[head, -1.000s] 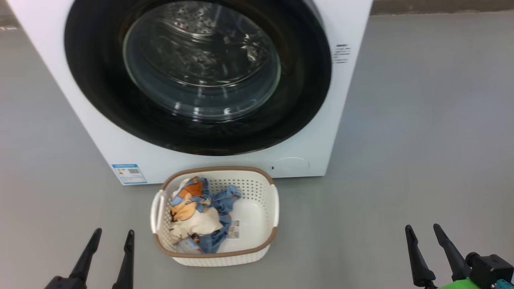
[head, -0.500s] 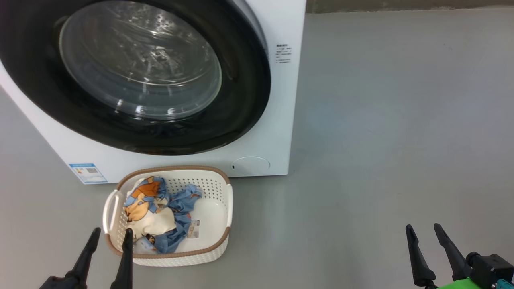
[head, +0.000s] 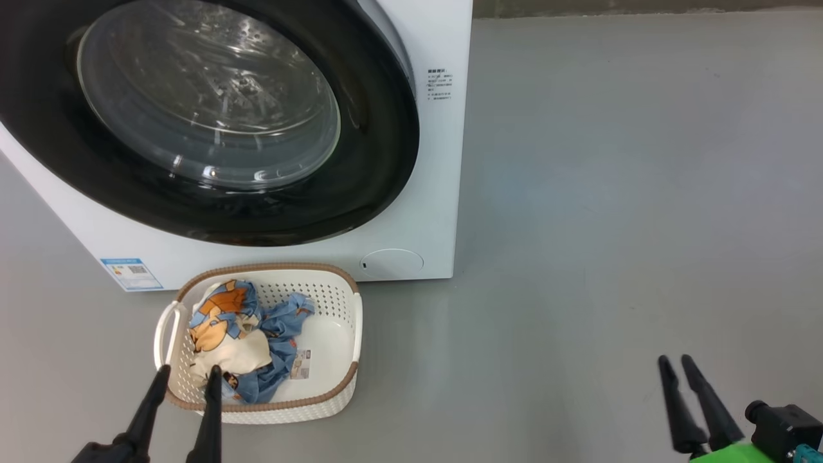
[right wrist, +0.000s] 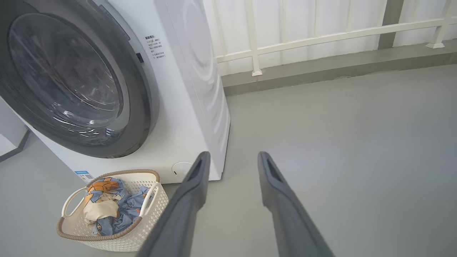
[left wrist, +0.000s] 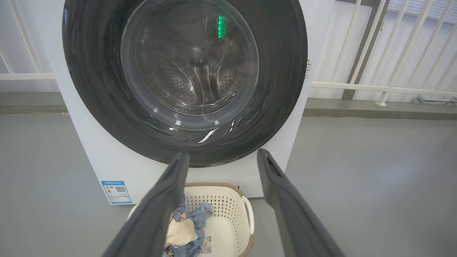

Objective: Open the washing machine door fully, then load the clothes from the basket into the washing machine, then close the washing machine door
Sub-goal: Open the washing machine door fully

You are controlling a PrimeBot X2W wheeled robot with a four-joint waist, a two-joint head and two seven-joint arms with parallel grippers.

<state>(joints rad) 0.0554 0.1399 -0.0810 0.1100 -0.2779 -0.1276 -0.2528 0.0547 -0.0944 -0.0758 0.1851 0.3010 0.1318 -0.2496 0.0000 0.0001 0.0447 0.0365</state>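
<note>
The washing machine door [head: 193, 218] at 11 o'clock is shut, so opening it is the step in hand. The left gripper [head: 189, 372] and right gripper [head: 675, 361] are both parted and empty. The clothes [head: 225, 328] lie in the basket [head: 270, 265] at 7 o'clock. Next, I judge, a gripper must hook the door's rim.

The head camera is looking steeply down from above, catching the lower front of the washing machine [head: 443, 161] at upper left and a wide sweep of grey floor [head: 611, 193] to the right. The left wrist camera is riding low and close, sighting along the left gripper [left wrist: 222, 153] almost square-on at the washing machine door [left wrist: 93, 89]. The right wrist camera is sitting farther right, peering past the right gripper [right wrist: 234, 154] at the machine's front corner obliquely. All three are sharing the basket [head: 289, 411] and blue sticker [head: 130, 273]; both wrist views are catching the white railing [right wrist: 303, 37].
</note>
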